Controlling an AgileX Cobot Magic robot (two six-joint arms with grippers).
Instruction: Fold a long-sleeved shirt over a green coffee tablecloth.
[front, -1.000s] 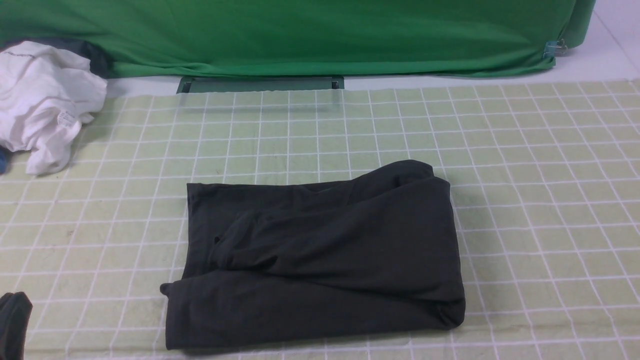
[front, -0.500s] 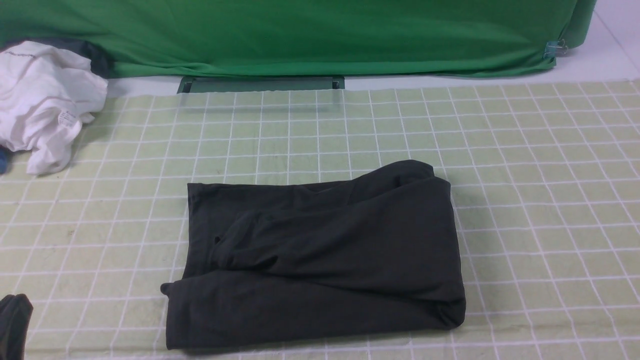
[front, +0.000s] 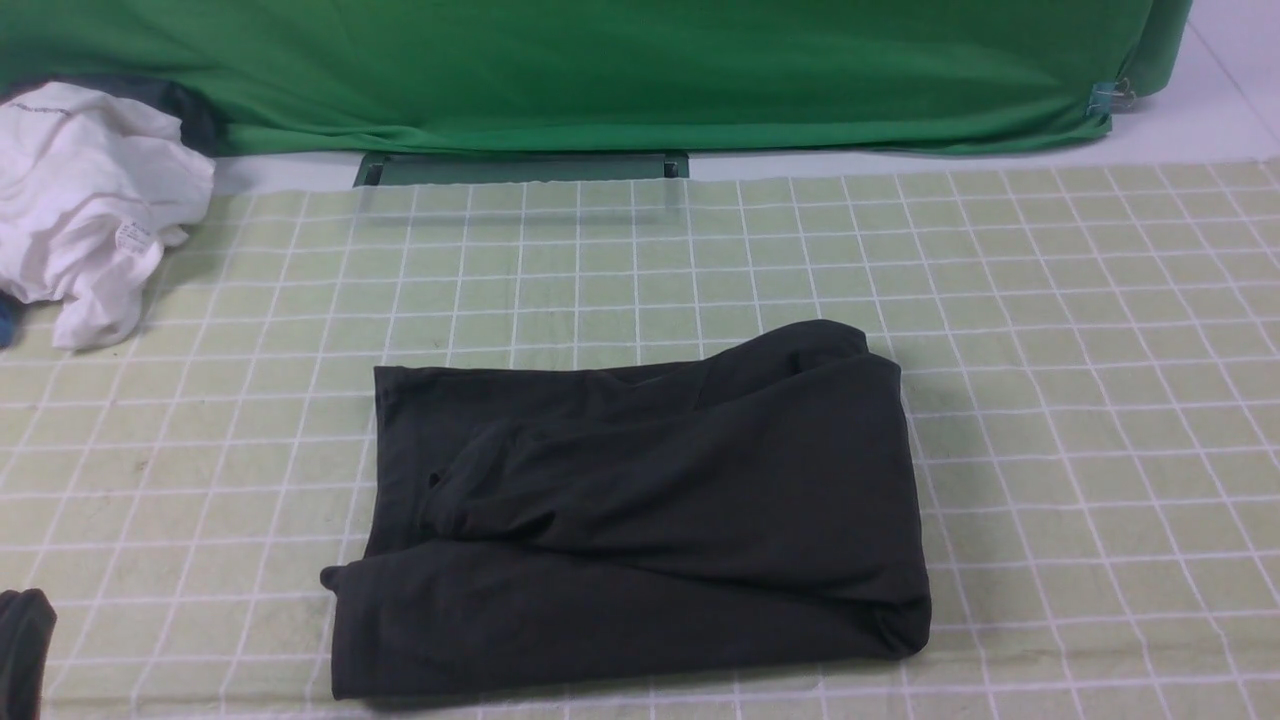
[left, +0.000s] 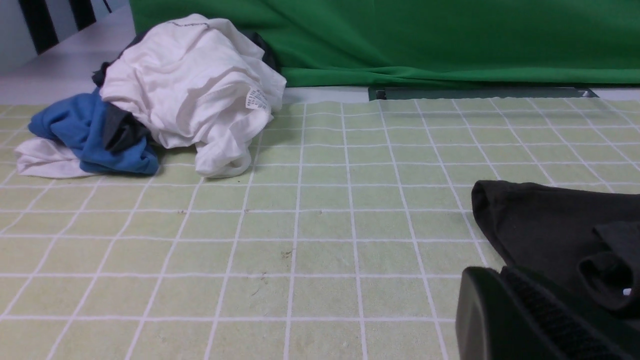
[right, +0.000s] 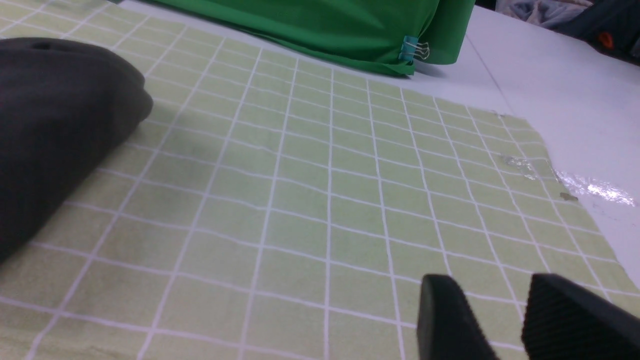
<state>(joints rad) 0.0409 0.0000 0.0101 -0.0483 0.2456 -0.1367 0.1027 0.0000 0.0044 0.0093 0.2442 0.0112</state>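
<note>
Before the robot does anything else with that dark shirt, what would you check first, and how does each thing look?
1. Shirt folded into a compact block: ok, though its edges are uneven.
2. Shirt lies wholly on the checked tablecloth: ok.
3. Both hands clear of the shirt: ok; neither touches it in any view.
4. Left hand empty: ok, it is shut, with nothing visibly caught in it.
5. Right hand empty: ok, a gap shows between its fingers and only tablecloth lies beyond.
6. Pile of white and blue clothes kept apart from the shirt: ok, bare tablecloth lies between them.
</note>
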